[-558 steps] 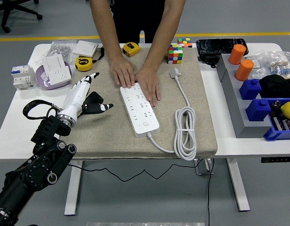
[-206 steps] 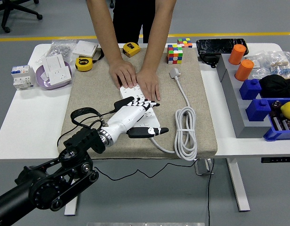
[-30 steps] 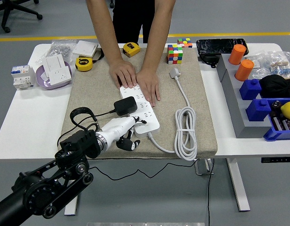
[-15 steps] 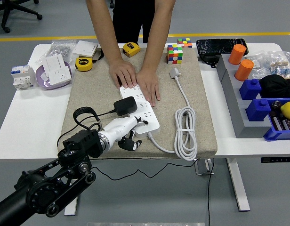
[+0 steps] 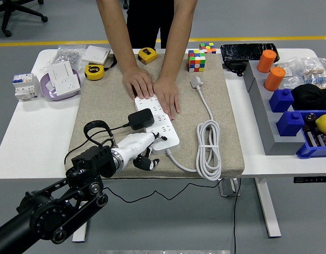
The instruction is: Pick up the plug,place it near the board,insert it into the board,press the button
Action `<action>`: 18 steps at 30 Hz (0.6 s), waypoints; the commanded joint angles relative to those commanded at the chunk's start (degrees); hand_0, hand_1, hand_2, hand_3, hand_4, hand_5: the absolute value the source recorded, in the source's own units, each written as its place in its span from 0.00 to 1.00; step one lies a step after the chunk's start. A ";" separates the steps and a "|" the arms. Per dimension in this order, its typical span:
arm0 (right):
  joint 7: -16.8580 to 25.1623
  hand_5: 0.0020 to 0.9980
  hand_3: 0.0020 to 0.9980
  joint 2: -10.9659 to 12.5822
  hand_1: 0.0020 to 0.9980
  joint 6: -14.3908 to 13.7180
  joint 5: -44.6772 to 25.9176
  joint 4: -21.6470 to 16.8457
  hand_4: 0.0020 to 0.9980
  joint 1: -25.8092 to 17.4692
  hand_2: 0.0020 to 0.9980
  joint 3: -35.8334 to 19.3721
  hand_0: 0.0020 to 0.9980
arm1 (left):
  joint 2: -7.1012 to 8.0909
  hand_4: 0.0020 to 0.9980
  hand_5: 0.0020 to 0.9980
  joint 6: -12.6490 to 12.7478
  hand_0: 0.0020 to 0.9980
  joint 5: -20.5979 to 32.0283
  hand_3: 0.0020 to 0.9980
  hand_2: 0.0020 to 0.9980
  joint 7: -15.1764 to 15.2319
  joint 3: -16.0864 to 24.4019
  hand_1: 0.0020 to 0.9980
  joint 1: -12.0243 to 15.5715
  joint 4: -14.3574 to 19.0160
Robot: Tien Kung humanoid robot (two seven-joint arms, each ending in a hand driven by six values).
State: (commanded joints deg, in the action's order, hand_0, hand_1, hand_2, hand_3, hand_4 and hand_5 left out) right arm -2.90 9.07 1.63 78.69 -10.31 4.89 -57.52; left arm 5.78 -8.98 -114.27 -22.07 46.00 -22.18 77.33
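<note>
My left hand (image 5: 143, 147) is over the near end of the power strip (image 5: 156, 123), reaching in from the lower left. One white finger (image 5: 153, 137) is stretched out, its tip at the strip's near end, where the button sits; whether the tip actually touches, I cannot tell. My other fingers are curled under, dark tips bunched just below the strip's near edge. The hand holds nothing. My right arm is out of sight.

The black plug (image 5: 141, 118) sits on the strip's left edge, about halfway along its length, seemingly seated in a socket. Its thin black cable (image 5: 99, 128) runs left and loops over the mat near my wrist.

The strip lies at a slant on the tan mat (image 5: 97, 100) that covers the middle of the white bench (image 5: 30, 132). Its own thick white cord (image 5: 207, 145) leaves the near end, coils on the mat to the right, then runs up to a white plug (image 5: 196, 81) lying near the far edge.

A person stands at the far side. Both of the person's hands (image 5: 152, 87) lie flat, side by side, on the far end of the strip.

Beyond the mat:
- two yellow tape measures (image 5: 94, 71)
- a colour cube (image 5: 197, 60)
- white switch parts in a purple dish (image 5: 61, 80) at far left

At right: orange cylinders (image 5: 274, 78) on a grey rack, blue bins (image 5: 288, 111) beside them.
</note>
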 joint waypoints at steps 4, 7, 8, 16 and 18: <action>-0.05 0.61 0.65 0.07 0.73 0.02 0.12 0.00 0.95 -0.01 0.70 -0.02 0.84 | 0.03 0.61 0.00 -0.70 0.13 0.04 0.71 0.15 -0.42 -0.04 0.02 -0.05 -0.12; -0.11 0.61 0.65 0.16 0.73 0.05 0.35 0.00 0.95 -0.09 0.70 -0.13 0.84 | 0.04 0.61 0.00 -1.98 0.13 -0.02 0.71 0.15 -1.33 -0.18 0.02 -0.01 -0.15; -0.13 0.61 0.65 0.18 0.73 0.05 0.40 0.00 0.95 -0.10 0.70 -0.13 0.84 | 0.04 0.61 0.00 -2.30 0.13 -0.06 0.71 0.15 -1.54 -0.20 0.02 0.00 -0.16; -0.09 0.61 0.65 0.20 0.73 0.07 0.21 0.00 0.95 -0.23 0.70 0.27 0.84 | 0.16 0.60 0.00 -1.44 0.13 -0.88 0.68 0.15 -1.09 -0.17 0.02 0.12 0.12; -0.07 0.61 0.65 0.17 0.73 0.06 0.11 0.00 0.95 -0.25 0.70 0.36 0.84 | 0.29 0.60 0.00 -0.65 0.13 -1.38 0.68 0.15 -0.72 0.19 0.02 0.23 0.89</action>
State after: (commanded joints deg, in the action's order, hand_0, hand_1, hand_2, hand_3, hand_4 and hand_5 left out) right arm -2.97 9.24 1.69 78.80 -10.31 4.64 -57.16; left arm 6.07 -9.63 -115.66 -22.79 46.20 -21.96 78.21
